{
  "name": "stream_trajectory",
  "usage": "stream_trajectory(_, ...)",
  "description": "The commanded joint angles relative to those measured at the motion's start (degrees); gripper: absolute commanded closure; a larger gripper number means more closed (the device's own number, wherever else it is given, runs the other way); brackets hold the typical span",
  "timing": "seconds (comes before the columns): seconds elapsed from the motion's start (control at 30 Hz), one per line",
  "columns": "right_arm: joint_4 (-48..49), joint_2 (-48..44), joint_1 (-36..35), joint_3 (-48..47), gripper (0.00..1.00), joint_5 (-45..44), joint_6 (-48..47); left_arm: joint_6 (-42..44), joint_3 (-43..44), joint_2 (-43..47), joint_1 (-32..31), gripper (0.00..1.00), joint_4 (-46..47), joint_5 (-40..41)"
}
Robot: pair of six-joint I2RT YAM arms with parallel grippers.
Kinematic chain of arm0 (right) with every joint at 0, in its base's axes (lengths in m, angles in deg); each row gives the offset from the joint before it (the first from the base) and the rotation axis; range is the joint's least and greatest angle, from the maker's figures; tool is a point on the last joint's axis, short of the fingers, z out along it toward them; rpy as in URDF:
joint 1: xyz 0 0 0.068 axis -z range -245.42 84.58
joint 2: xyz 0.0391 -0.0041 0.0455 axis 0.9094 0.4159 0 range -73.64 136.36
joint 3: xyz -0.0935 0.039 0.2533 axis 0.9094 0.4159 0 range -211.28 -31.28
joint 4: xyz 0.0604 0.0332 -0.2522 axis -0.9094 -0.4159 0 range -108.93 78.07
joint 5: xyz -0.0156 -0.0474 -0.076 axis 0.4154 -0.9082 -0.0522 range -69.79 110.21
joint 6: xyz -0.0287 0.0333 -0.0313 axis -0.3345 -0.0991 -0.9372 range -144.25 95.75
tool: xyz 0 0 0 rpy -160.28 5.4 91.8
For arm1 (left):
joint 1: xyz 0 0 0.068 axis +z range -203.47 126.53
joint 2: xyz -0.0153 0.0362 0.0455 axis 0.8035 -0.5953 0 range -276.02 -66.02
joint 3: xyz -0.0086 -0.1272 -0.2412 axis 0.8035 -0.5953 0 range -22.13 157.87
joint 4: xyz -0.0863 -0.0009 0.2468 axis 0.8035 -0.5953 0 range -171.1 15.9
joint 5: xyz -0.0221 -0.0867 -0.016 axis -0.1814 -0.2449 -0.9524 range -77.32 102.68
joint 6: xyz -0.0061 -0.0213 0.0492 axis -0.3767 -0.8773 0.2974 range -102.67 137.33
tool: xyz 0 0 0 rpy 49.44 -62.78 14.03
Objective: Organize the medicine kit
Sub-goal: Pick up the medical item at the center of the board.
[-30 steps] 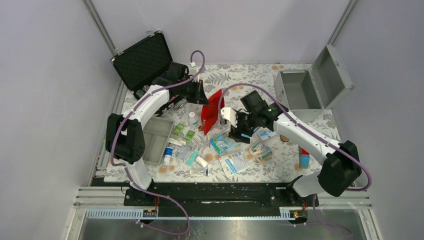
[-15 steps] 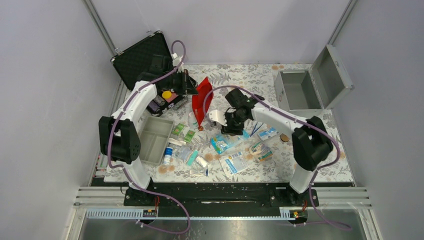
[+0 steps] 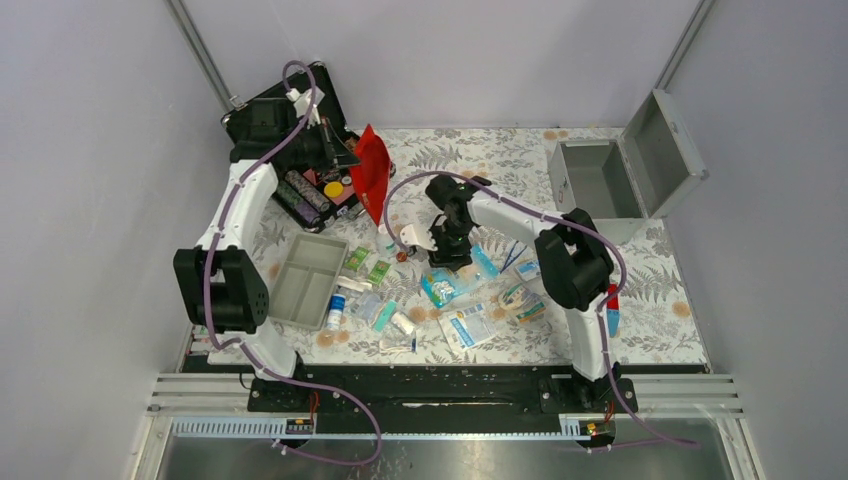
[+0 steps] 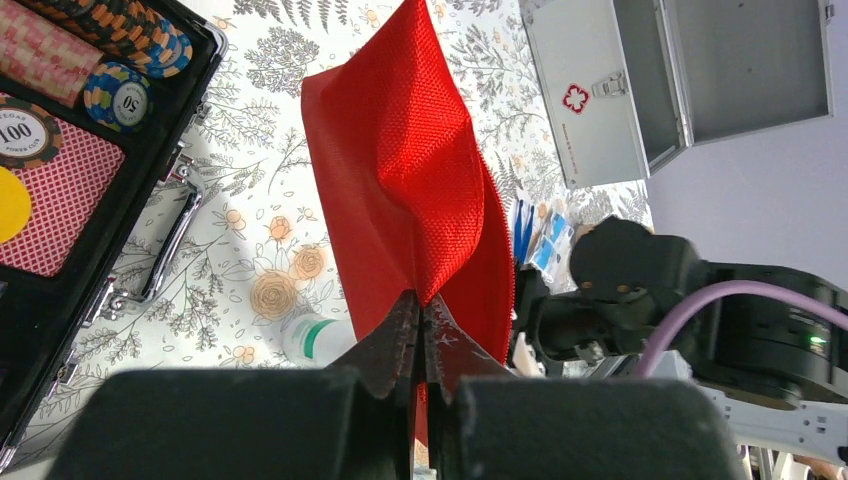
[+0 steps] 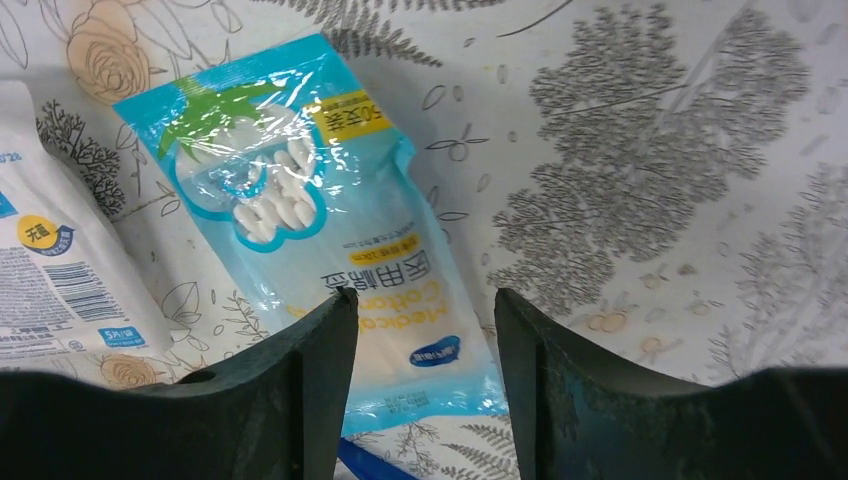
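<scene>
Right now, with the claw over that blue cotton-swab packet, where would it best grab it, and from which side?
Probably from straight above, pinching across the narrow width of the cotton-swab packet near its bottom edge. It lies flat on the tablecloth, and the open right claw hangs over that end.

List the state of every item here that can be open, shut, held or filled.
medicine kit: lid open, nothing visible inside.
black case: open, chips inside.
red pouch: held up, pinched at one edge.
left gripper: shut on the red pouch.
right gripper: open, over the cotton swab packet, not gripping it.
grey tray: looks empty.
</scene>
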Motion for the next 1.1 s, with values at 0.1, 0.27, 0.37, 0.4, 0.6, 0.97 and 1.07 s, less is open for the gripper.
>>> stream_trajectory(0.1, -8.3, 5.3, -1.5, -5.0, 0.42, -3.6, -4.8, -1.0, -1.1, 4.0, 0.9, 1.00, 3.6, -3.1)
stream_trajectory(0.27, -11.1, 9.2, -2.6, -7.5, 0.50, -6.2, -5.1, -0.8, -1.7, 4.8, 1.1, 1.00, 3.8, -2.8)
stream_trajectory(0.37, -11.1, 9.6, -3.3, -7.0, 0.59, -7.0, -5.1, -0.7, -2.0, 4.9, 1.1, 1.00, 3.8, -3.0)
stream_trajectory(0.4, -11.1, 9.3, -3.3, -6.7, 0.61, -6.9, -5.1, -0.7, -2.1, 4.8, 1.1, 1.00, 3.8, -3.1)
stream_trajectory(0.6, -3.7, 0.5, -3.3, 2.5, 0.84, -8.8, -3.9, -1.0, -2.1, 4.4, 1.1, 1.00, 4.2, -3.7)
stream_trajectory(0.97, 25.9, -30.6, -3.3, 22.3, 1.00, -18.6, -2.2, -3.8, -2.4, -1.2, -3.7, 1.00, 6.2, -7.4)
stream_trajectory(1.07, 23.6, -31.3, -2.7, 13.8, 1.00, -17.8, 5.9, -1.7, -3.8, -0.7, -7.9, 1.00, 6.7, -5.7)
